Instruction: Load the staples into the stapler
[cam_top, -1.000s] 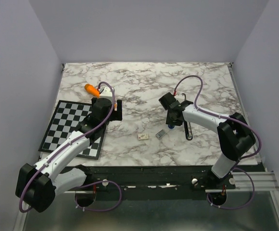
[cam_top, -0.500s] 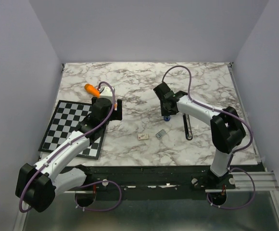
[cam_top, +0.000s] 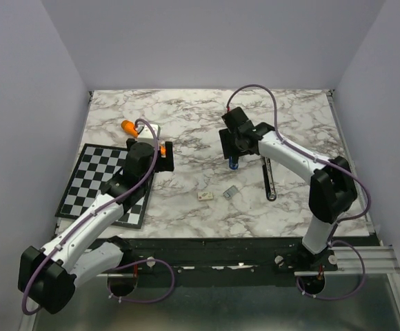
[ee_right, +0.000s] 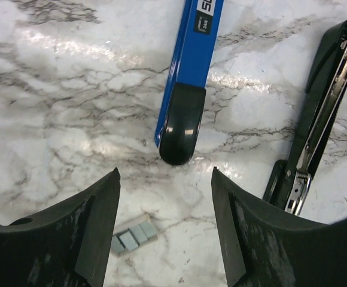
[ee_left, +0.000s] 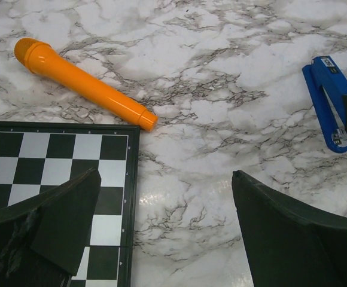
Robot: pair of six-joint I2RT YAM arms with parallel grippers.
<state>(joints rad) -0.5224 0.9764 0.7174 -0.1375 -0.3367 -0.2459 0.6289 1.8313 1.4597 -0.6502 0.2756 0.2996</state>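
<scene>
Currently, the staples lie loose on the desk, in its near middle, just right of a whitish box and touching neither stapler. To their right the black stapler lies open with its metal channel showing. Beyond them, on the far side, lies the blue stapler.

Change noted: over the last second your right gripper travelled from just above the staples toward the far left, taking the blue stapler with it. Its fingers now stand apart with nothing between them, and the blue stapler rests flat on the desk just past the tips. I judge this a put-down, not a load; no staples are in either stapler, and you cannot tell from here which one is meant.

Your left gripper hangs with its fingers wide apart and empty, over the chessboard edge near the orange toy microphone, taking no part.

Picking up the staples is the step outstanding.
</scene>
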